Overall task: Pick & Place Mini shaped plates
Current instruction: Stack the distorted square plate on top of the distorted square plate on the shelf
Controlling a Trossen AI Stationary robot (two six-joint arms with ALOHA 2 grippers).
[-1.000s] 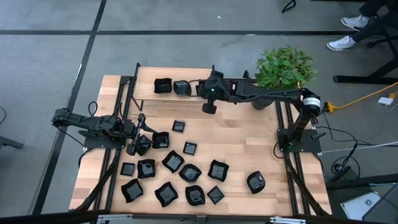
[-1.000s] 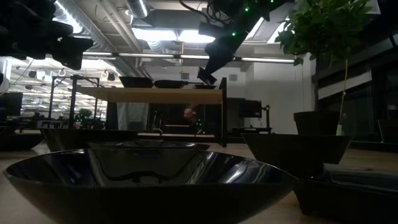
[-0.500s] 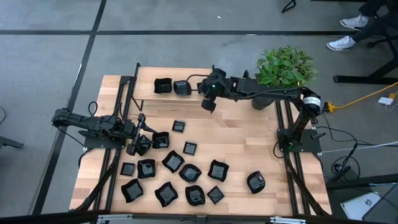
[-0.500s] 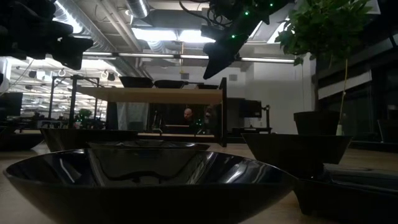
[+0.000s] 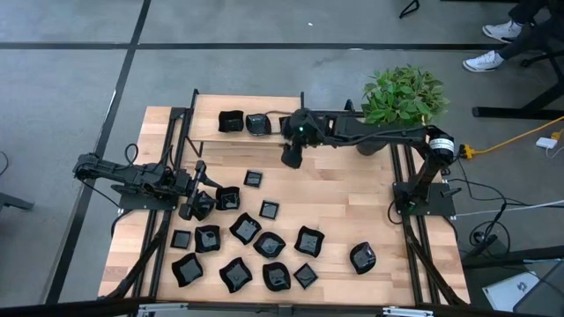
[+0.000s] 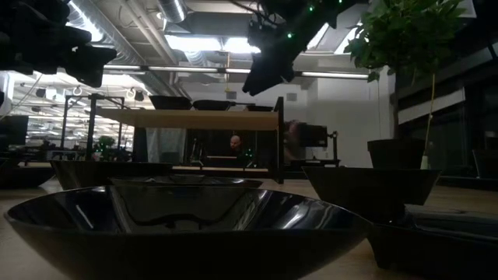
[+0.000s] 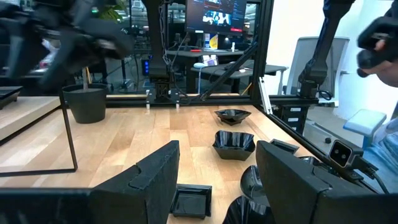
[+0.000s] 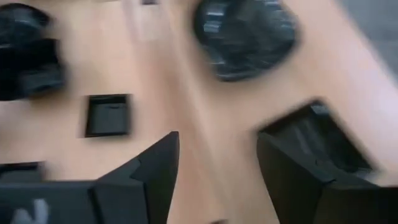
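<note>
- Mini shaped plates [image 5: 256,242]: most lie scattered across the desk's near half, bunched toward the near-left corner; one sits apart toward the near-right [image 5: 362,257].
- Three more dishes on the raised shelf [image 5: 207,119] at the desk's far edge: [image 5: 231,121], [image 5: 258,124], a third partly under my right arm.
- Right gripper [image 5: 292,157] hangs just in front of that shelf, fingers spread wide, nothing between them; loose plates lie below and nearward of it, the small square one [image 5: 253,179] closest.
- Left gripper [image 5: 196,204] is raised at the desk's left edge, jaws wide and empty, plates [image 5: 227,199] just beside it.
- I judge the left arm nearer the pile; the right must travel nearward.
- Plant pot [image 5: 368,145] stays out of it.
</note>
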